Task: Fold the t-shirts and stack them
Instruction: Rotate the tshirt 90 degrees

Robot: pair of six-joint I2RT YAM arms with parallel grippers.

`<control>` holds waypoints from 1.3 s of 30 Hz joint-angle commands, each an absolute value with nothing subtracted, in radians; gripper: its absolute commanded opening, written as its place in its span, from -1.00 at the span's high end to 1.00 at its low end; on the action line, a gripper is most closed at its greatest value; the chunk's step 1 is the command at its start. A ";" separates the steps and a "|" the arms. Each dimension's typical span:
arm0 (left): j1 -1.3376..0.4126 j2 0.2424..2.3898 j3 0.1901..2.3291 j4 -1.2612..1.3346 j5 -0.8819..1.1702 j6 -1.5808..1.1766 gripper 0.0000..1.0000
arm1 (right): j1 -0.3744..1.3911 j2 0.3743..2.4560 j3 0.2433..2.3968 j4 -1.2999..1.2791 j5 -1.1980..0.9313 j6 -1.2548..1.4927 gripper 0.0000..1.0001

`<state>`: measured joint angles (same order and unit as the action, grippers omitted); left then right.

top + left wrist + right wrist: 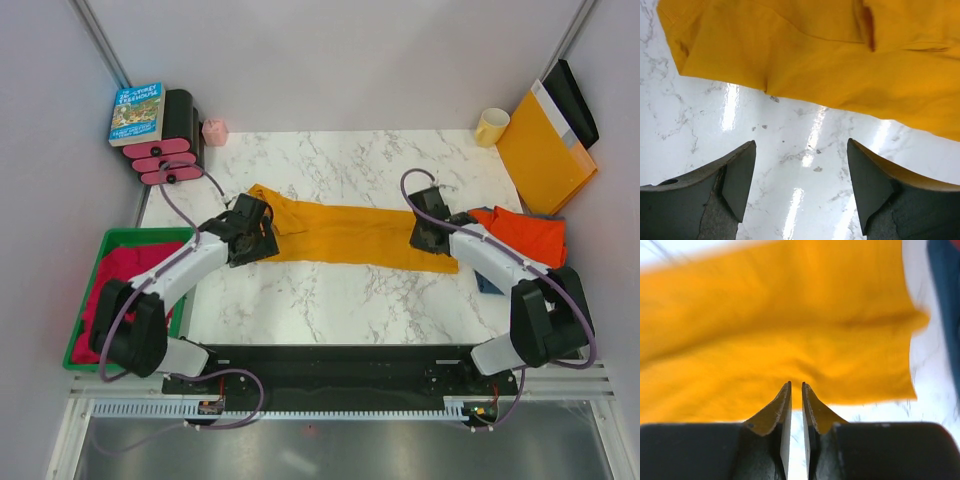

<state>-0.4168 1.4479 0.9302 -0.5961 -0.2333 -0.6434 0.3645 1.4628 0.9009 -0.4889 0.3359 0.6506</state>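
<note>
Right now a mustard-yellow cloth t-shirt (350,235) lies folded into a long strip across the middle of the white marble surface (330,300), running left to right. The left gripper (262,228) sits at the strip's left end. From its wrist view, its jaws are released and spread wide over bare marble, just on the near side of the shirt's edge (840,60), touching nothing. The right gripper (430,240) is above the strip's right end. Its jaws are drawn almost together with only a thin slit between them, and their tips hover above the near hem of the yellow cloth (790,330).

Just right of that gripper, a bright orange-red t-shirt (525,232) lies crumpled beside the right arm, with a bit of blue t-shirt (487,283) peeking out at its near side. At the far right, a stiff yellow-orange envelope (545,150) leans against the wall beside a pale yellow mug (491,126). On the left, a green plastic bin (110,237) holds red cloth (120,275). A blue-covered book (137,112) rests on a black and pink stack (172,150) at the far left corner.
</note>
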 commanded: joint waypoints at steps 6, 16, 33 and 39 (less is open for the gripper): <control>-0.498 1.322 0.841 -0.637 -0.181 -0.799 -0.35 | 0.268 1.794 1.393 -0.492 0.371 0.564 0.96; -0.607 1.478 0.802 -0.664 -0.175 -0.874 -0.09 | 0.230 2.129 1.649 -0.500 0.414 0.566 1.00; -0.439 2.029 1.296 -0.778 -0.115 -0.821 -0.18 | 0.270 1.853 1.162 -0.531 0.177 0.632 1.00; -0.396 2.201 1.572 -0.856 -0.112 -0.796 -0.16 | 0.317 1.694 0.976 -0.534 0.077 0.661 1.00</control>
